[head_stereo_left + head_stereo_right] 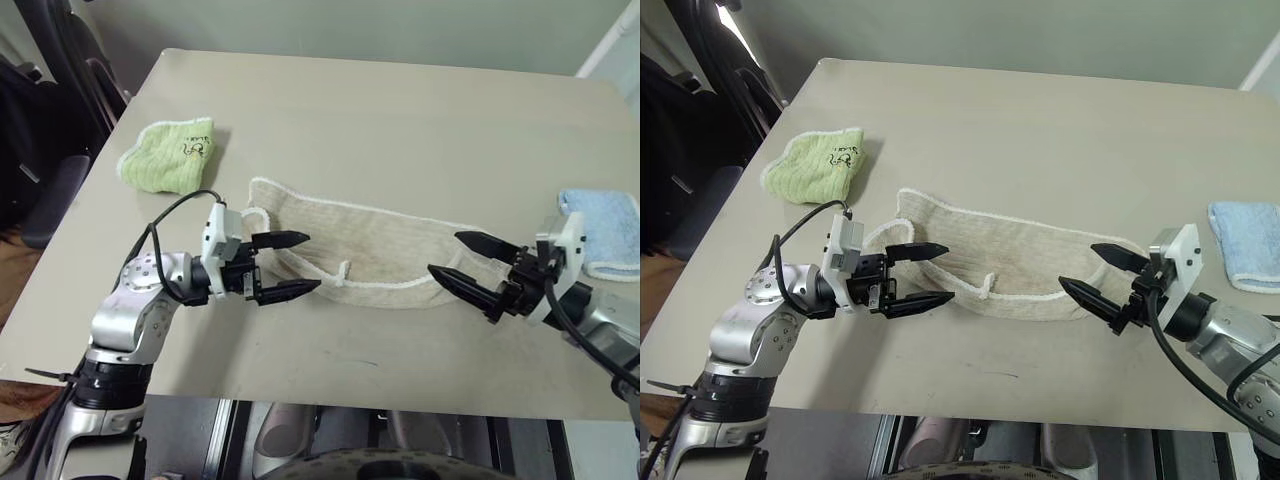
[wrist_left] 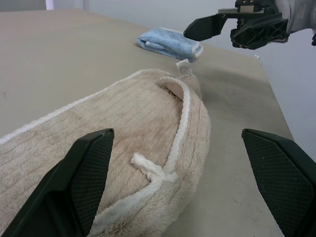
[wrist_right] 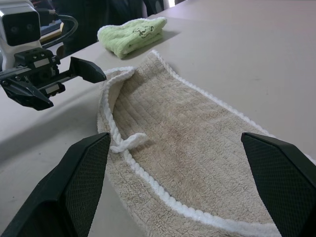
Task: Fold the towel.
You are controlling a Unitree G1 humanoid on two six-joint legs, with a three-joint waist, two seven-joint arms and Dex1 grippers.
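Lying on a beige table (image 1: 400, 120) (plain wall behind), the towel (image 1: 370, 255).

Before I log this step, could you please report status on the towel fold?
Both grippers, left and right, jaws open, empty. Long beige terry towel flat between them. Nothing blocking.

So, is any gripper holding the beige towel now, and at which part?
Nothing is held. The left gripper and right gripper are open at the towel's ends.
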